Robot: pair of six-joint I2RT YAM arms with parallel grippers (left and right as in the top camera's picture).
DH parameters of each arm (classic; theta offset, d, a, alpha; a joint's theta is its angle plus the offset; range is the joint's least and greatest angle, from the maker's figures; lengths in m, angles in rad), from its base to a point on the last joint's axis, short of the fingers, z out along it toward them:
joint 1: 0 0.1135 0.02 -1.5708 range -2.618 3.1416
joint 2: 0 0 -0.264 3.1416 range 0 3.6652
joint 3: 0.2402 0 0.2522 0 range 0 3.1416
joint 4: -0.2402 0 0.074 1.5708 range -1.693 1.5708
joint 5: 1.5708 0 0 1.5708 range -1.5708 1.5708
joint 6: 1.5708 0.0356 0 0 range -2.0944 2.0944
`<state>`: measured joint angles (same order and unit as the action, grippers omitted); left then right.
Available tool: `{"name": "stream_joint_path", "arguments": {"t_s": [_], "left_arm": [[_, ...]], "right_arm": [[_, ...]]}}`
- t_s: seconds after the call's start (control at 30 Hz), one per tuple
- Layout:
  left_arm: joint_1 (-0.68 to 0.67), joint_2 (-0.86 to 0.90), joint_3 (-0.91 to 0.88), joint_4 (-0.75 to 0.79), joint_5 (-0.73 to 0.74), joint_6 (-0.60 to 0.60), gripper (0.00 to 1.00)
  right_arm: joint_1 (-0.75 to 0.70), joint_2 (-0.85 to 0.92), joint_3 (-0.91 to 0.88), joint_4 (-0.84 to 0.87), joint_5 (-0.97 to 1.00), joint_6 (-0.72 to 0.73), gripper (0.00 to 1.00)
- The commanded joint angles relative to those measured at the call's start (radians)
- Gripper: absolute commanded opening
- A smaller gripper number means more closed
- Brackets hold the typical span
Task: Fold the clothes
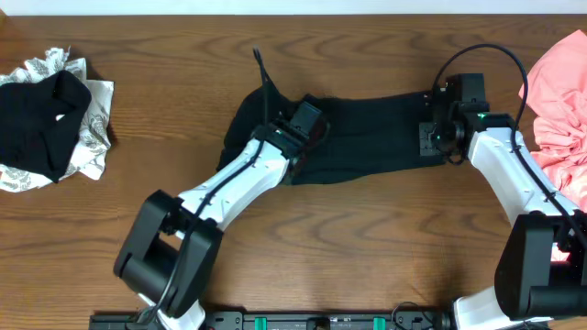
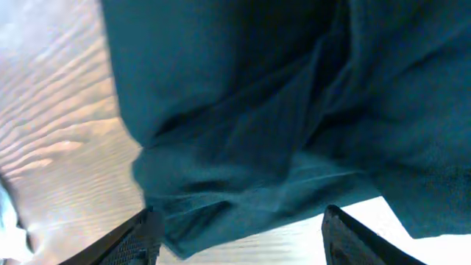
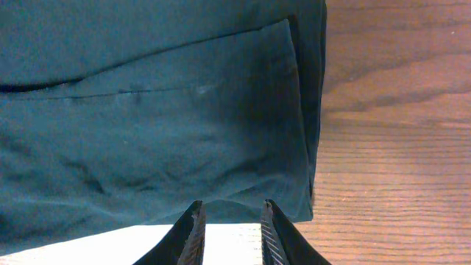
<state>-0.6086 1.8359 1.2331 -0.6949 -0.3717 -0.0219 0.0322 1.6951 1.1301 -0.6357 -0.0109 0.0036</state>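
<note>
The clothes in hand are a black short-sleeved shirt [image 1: 376, 137], lying as a crumpled band across the middle of the table. My left gripper [image 1: 310, 124] hovers over its left part. In the left wrist view the left gripper [image 2: 239, 224] is wide open, and a loose fold of the shirt [image 2: 257, 110] lies below its fingers without being pinched. My right gripper [image 1: 429, 133] is at the shirt's right end. Its fingers [image 3: 193, 228] stand narrowly apart, with the shirt's hem [image 3: 147, 110] right at the tips of the right gripper [image 3: 230, 210] and bare table between them.
A salmon-pink tee [image 1: 561, 92] is bunched at the right edge. At the far left a black garment [image 1: 41, 119] lies on a white-grey patterned piece [image 1: 92, 137]. Bare wooden table [image 1: 367, 238] runs along the front, between the arm bases.
</note>
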Motion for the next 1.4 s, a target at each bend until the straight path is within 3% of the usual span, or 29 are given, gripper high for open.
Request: {"name": "stream_joint_path", "arguments": {"t_s": [0.0, 0.5, 0.6, 1.0, 1.37], "left_arm": [[0.005, 0.032, -0.008, 0.019, 0.023, 0.029, 0.70], [0.024, 0.055, -0.038, 0.140, 0.019, -0.009, 0.69], [0.031, 0.055, -0.038, 0.145, 0.019, -0.009, 0.63], [0.058, 0.055, -0.039, 0.154, 0.019, -0.025, 0.61], [0.058, 0.055, -0.039, 0.155, 0.019, -0.024, 0.62]], "right_arm": [[0.008, 0.007, -0.006, 0.001, -0.005, -0.012, 0.24], [0.008, 0.007, -0.006, 0.000, -0.005, -0.012, 0.25], [0.008, 0.007, -0.006, 0.000, -0.005, -0.012, 0.25], [0.008, 0.007, -0.076, 0.098, -0.024, -0.012, 0.01], [0.008, 0.007, -0.203, 0.275, -0.024, -0.012, 0.01]]}}
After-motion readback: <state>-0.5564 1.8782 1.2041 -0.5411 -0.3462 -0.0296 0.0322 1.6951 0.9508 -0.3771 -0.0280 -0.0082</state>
